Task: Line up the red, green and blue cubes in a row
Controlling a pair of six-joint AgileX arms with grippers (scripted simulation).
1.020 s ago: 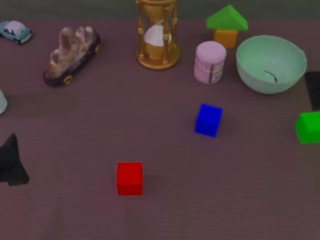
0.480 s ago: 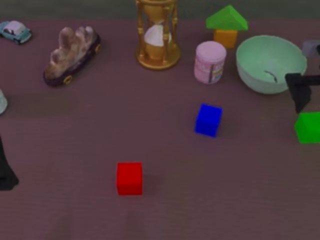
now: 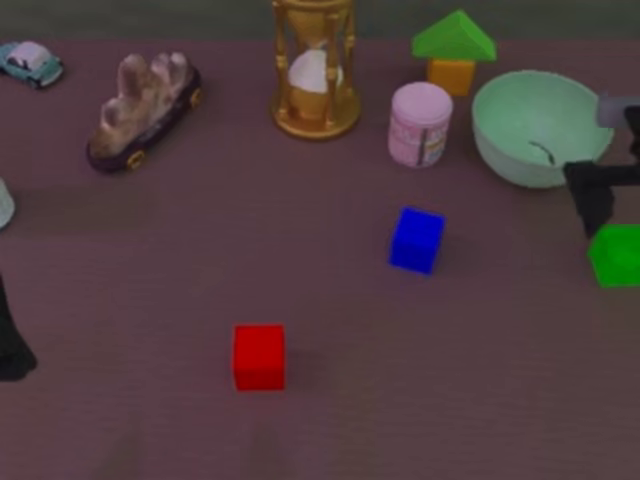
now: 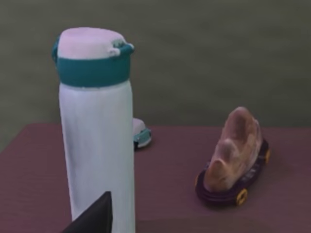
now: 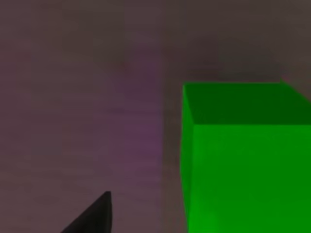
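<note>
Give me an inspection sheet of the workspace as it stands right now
Surface: table, flat, brown-purple.
Job's things: red cube, blue cube and green cube all apart, not in a row; green cube at the right edge.
Clutter: hourglass, pink can, pale green bowl, green wedge on an orange block, bread on a wheeled tray, toy car, white bottle.
Grippers: right gripper just beyond the green cube; left gripper parked at the left edge.
Cables: nothing seen.
Surroundings: plain grey-green backdrop.
</note>
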